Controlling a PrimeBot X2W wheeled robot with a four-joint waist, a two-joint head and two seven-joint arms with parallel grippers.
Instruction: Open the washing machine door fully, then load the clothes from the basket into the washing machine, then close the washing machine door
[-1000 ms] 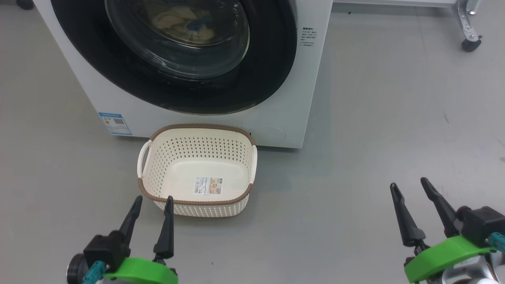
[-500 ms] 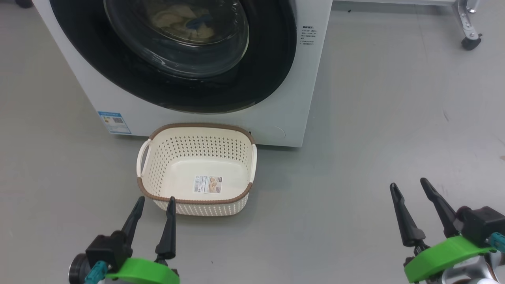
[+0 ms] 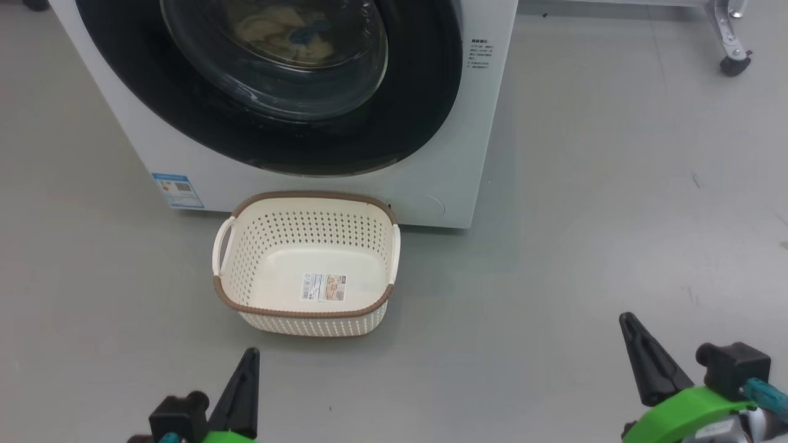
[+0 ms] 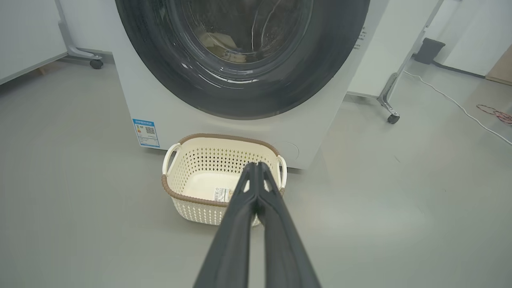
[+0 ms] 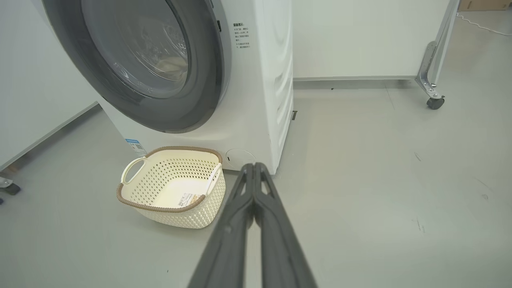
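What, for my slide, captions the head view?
Empty cream perforated plastic basket before the white front-loading washing machine, its round black-rimmed glass door closed.

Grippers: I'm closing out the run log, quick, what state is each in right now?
Left gripper: closed, holding nothing.
Right gripper: closed, holding nothing.
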